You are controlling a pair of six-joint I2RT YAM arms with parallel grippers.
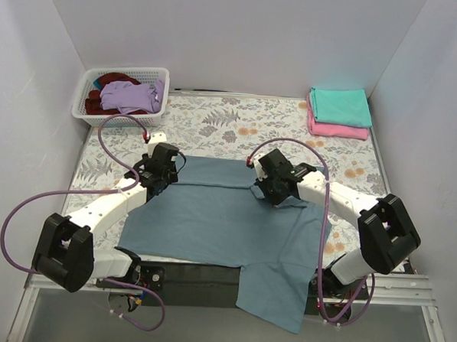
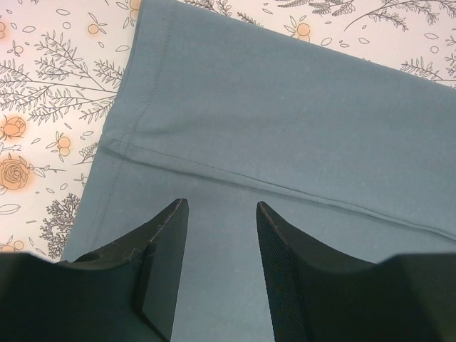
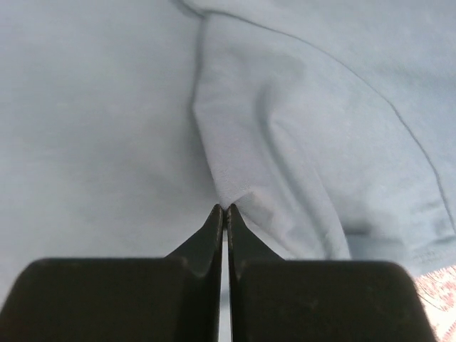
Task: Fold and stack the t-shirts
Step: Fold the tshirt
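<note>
White-walled booth, floral-print table (image 1: pixel 216 117). Top view: large slate blue-grey cotton t-shirt (image 1: pixel 218 216) spread flat at centre, one part hanging over the near edge; folded teal t-shirt (image 1: pixel 339 106) stacked on folded pink t-shirt (image 1: pixel 339 132) at far right; lilac t-shirt (image 1: pixel 131 97) and dark red t-shirt (image 1: pixel 120 79) crumpled in white plastic lattice basket (image 1: pixel 163 77). Left wrist view: left gripper (image 2: pixel 219 214) half-spread, empty, over the shirt's seam. Right wrist view: right gripper (image 3: pixel 226 211) pinched tight on a raised pleat of the same shirt. Judgement: two shirts done; one in folding; two untouched.
</note>
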